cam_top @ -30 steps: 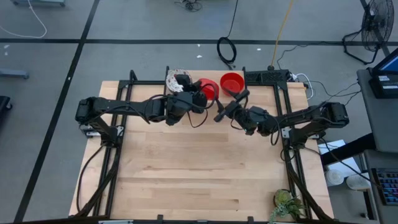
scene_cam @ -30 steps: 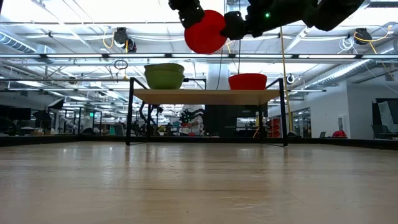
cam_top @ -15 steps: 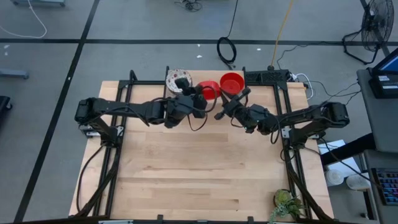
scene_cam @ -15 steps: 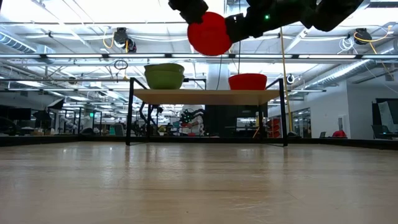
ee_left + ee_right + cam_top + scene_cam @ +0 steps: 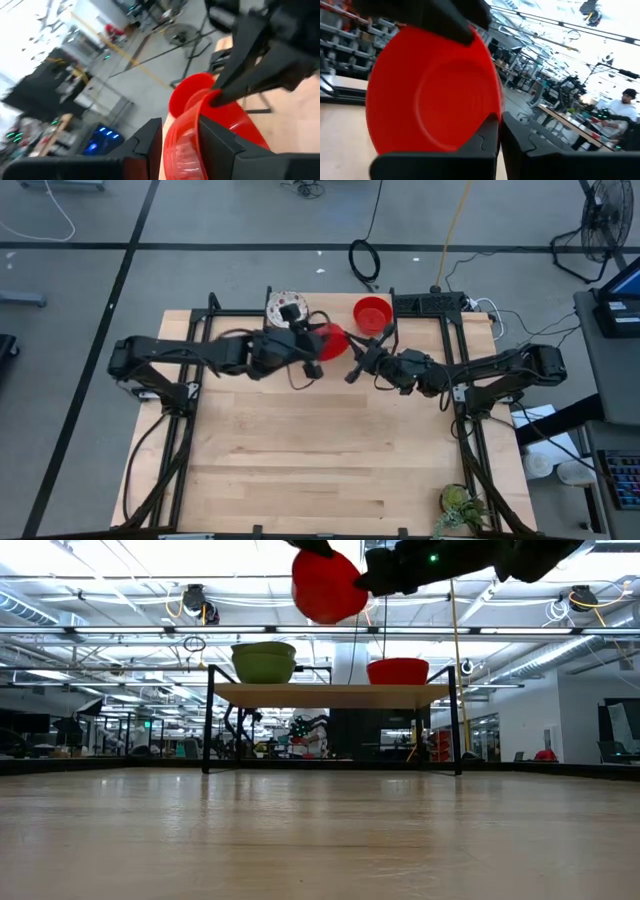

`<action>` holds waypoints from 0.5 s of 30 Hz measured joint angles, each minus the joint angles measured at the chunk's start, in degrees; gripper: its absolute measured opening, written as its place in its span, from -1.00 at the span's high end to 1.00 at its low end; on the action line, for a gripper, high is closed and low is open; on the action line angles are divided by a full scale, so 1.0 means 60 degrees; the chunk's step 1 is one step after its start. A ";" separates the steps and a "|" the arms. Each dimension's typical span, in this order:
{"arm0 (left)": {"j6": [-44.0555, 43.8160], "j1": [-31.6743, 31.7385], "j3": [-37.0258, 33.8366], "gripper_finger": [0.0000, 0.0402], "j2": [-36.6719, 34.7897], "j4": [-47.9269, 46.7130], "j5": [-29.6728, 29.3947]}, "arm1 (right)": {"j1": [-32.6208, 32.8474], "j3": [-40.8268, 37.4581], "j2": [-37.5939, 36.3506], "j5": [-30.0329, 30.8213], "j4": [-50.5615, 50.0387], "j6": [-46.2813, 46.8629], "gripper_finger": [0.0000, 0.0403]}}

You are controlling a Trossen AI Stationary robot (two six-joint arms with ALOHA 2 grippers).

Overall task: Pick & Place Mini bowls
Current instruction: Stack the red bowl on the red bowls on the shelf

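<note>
A glossy red mini bowl [image 5: 332,340] is held in the air over the table's far middle, between both grippers. My left gripper [image 5: 312,346] is part open on it from the left. My right gripper [image 5: 352,354] meets its rim from the right, fingers nearly together. The bowl stands on edge; its inside [image 5: 430,95] fills the right wrist view. A second red bowl [image 5: 372,311] and a white speckled bowl [image 5: 283,305] sit at the table's far edge. The other bowls do not show. My left gripper is letting go of the red bowl's rim [image 5: 184,142], one finger inside the bowl and one on its underside [image 5: 445,22]. The fingers come level from the table's left. The bowl is lifted clear and tipped on edge. My right gripper closes on the opposite rim [image 5: 496,116], which runs down into the narrow gap between its fingers. Its fingertip [image 5: 216,97] lies on the rim in the left wrist view. The fingers come from the table's right, about level.
A small potted plant [image 5: 458,505] stands at the near right corner. The wooden table top [image 5: 320,460] is bare in the middle and near part. Black frame rails [image 5: 175,430] run along the left and right sides. Beyond the table a person [image 5: 622,107] sits in the room.
My left arm has drawn back a little toward the table's left, and the red bowl has shifted slightly left and up with it, turning a bit on edge. Both grippers have stayed at the bowl.
</note>
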 joint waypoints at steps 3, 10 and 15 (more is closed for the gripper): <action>-0.0327 0.0007 0.0000 0.40 -0.0521 -0.0396 0.1225 | 0.0025 0.0000 -0.0171 0.0071 -0.0264 -0.0006 1.00; -0.1168 0.0103 0.0030 0.40 -0.1806 -0.1340 0.3142 | -0.0493 0.0472 -0.1130 -0.0082 -0.2229 0.0050 1.00; -0.1864 0.0375 0.0025 0.40 -0.2551 -0.2746 0.4135 | -0.1199 0.1724 -0.1472 -0.1055 -0.4994 0.0475 1.00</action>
